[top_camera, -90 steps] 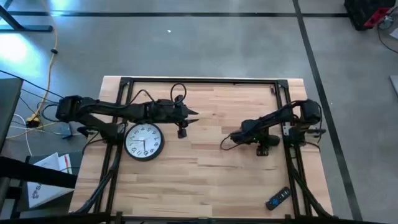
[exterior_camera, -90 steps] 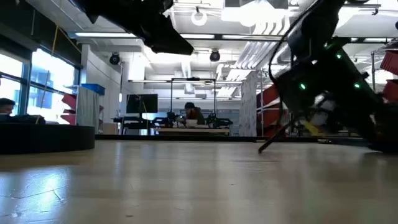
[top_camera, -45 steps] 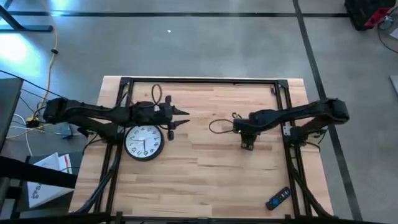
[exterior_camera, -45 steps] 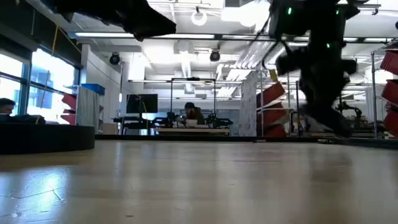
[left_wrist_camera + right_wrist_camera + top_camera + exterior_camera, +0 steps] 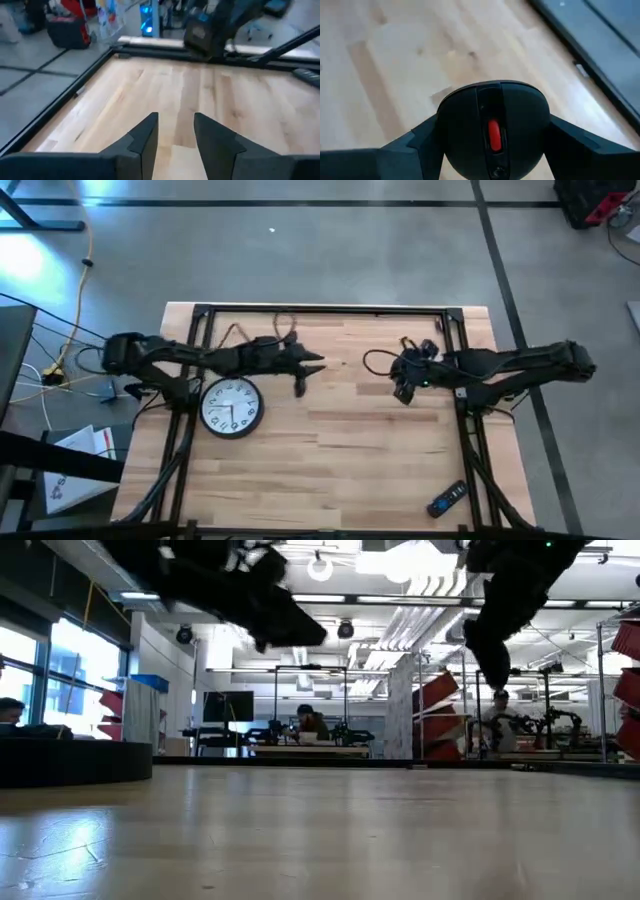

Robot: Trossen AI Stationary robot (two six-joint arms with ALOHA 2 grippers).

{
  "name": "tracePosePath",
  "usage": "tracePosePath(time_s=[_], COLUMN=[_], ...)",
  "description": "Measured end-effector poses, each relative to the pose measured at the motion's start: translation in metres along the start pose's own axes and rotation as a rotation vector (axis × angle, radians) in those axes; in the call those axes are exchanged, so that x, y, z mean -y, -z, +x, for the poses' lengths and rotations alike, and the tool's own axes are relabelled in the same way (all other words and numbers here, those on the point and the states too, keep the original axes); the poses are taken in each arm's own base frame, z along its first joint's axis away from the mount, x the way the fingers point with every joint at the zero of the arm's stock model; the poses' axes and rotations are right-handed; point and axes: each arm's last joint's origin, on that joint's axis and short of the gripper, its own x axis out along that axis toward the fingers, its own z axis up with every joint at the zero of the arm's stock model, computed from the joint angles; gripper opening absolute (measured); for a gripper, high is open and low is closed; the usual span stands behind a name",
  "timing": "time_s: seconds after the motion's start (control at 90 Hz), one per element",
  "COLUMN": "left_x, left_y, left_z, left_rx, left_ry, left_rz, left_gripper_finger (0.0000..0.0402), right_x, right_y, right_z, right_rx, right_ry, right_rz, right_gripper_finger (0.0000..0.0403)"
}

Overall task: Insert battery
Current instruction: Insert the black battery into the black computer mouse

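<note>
Right gripper [image 5: 492, 140] pinches a black computer mouse [image 5: 492, 127] above the far right of the table [image 5: 330, 450].

Dark, domed and glossy with a red scroll wheel, the mouse is probably light, rigid and slippery; its flanks suit the hold. Left gripper [image 5: 175, 137] hovers slightly parted, empty. No battery shows.

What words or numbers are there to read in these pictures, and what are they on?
Clock: it has numbers round its white face, too small to read.
Remote: its buttons are too small to read.
Mouse held in the right pincer: no writing shows, only a red wheel.
Nothing else can be read.
</note>
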Motion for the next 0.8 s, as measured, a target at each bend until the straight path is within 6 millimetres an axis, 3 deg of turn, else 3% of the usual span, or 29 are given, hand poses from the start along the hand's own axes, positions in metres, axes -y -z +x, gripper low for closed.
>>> tracePosePath(time_s=[0.233, 0.367, 0.578, 0.8], left_x=[-0.021, -0.032, -0.036, -0.036], left_y=[-0.015, -0.017, -0.011, -0.009], left_z=[0.066, 0.09, 0.104, 0.1], left_rx=[-0.093, -0.11, -0.127, -0.19], left_ry=[-0.019, 0.002, -0.003, -0.001], left_rz=[-0.018, -0.043, -0.06, -0.039], left_gripper_finger=[0.011, 0.011, 0.011, 0.011], right_x=[0.015, 0.024, 0.041, 0.054], right_y=[0.015, 0.028, 0.049, 0.043], right_z=[-0.017, -0.014, 0.016, 0.062], right_rx=[0.043, 0.055, 0.024, -0.064], right_ry=[0.05, 0.075, 0.245, 0.141], right_rz=[0.068, 0.168, 0.354, 0.315], right_gripper_finger=[0.0245, 0.0245, 0.0245, 0.0245])
